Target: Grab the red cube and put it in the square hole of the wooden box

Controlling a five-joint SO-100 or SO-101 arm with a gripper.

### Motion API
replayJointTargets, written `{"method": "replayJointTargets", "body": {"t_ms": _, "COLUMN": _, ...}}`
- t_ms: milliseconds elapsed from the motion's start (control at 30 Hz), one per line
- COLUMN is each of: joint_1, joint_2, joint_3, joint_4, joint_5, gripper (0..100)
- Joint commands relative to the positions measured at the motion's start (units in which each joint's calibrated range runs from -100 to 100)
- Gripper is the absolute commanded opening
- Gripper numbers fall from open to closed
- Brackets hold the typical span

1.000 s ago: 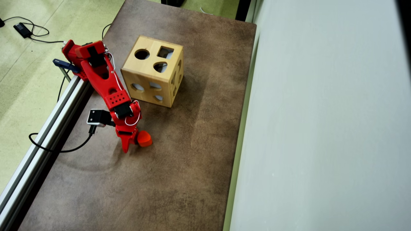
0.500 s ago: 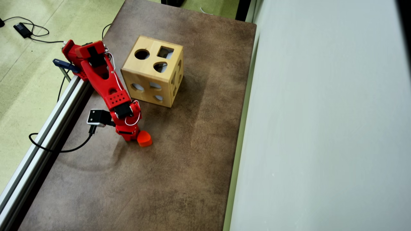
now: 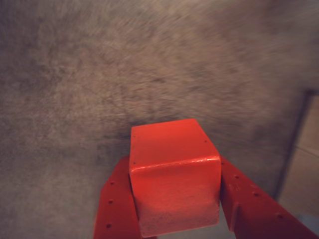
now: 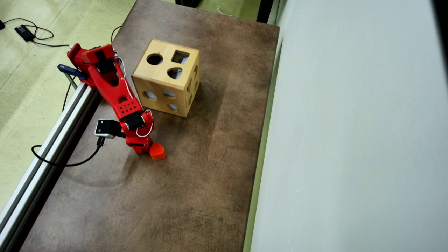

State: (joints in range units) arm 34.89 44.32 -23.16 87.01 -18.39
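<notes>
Between my two red fingers [image 3: 117, 204], in the wrist view, sits the red cube [image 3: 174, 174], one finger pressed against each side of it, so my claw [image 3: 174, 219] is clamped on the cube and holds it over the brown desk [image 3: 99, 74]. The cube's top face and its front face both show, and the front face looks a little dusty toward its lower edge. In the overhead view my arm [image 4: 117, 92] reaches from its base at the desk's left edge down toward the lower left part of the desk [image 4: 196, 182], and my claw [image 4: 141, 149] points straight down there, so the cube itself is hidden under it in that view. Just beside my claw, on its right, an orange rounded block [image 4: 157, 151] lies on the desk; whether the two touch I cannot tell. The wooden box [image 4: 167, 77] stands well apart from my claw, further up the desk and next to my upper arm. Its top face carries a round hole [image 4: 154, 59], the square hole [image 4: 180, 57] and a rounded hole [image 4: 174, 73], with more cut-outs on its side faces. The small camera [image 4: 105, 128] juts out from my wrist to the left.
</notes>
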Motion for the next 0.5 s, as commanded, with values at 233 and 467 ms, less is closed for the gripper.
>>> {"method": "replayJointTargets", "body": {"t_ms": 233, "joint_1": -1.61, "joint_2": -26.7, "joint_3": -1.17, "joint_4": 10.9, "joint_5": 0.39, "gripper": 1}}
{"method": "replayJointTargets", "body": {"t_ms": 467, "joint_1": -10.97, "joint_2": -45.89, "joint_3": -1.97, "joint_4": 10.74, "joint_5": 0.49, "gripper": 1}}
